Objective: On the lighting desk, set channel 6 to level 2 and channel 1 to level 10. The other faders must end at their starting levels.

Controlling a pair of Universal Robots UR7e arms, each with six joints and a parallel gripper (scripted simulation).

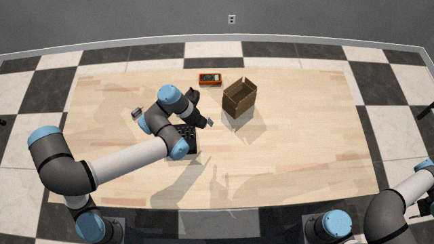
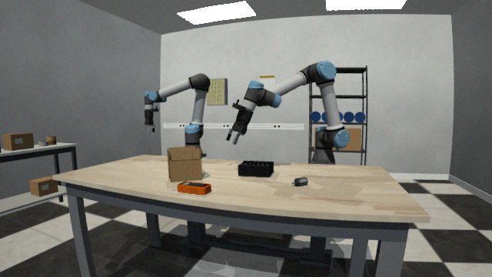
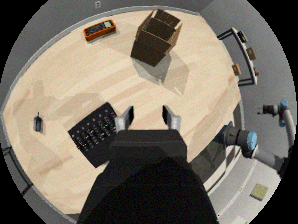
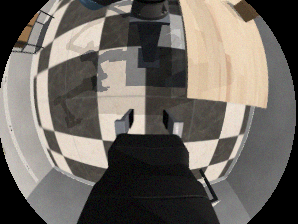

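Note:
The black lighting desk (image 1: 192, 139) (image 2: 256, 169) (image 3: 95, 135) stands on the table, partly covered by the left arm in the top view. Its rows of small controls show in the left wrist view, but the fader levels and channel labels are too small to read. My left gripper (image 1: 209, 122) (image 2: 232, 138) (image 3: 148, 111) is open and empty, tilted downward high above the table. In the left wrist view the desk lies just left of its fingers. My right gripper (image 2: 151, 130) (image 4: 148, 115) is open and empty, over the floor beyond the table's edge.
An open cardboard box (image 1: 239, 98) (image 2: 184, 165) (image 3: 156, 38) stands near the desk. An orange multimeter (image 1: 210, 79) (image 2: 194, 188) (image 3: 100, 30) lies near the box. A small dark motor-like object (image 1: 136, 112) (image 2: 300, 181) (image 3: 38, 123) lies on the desk's other side.

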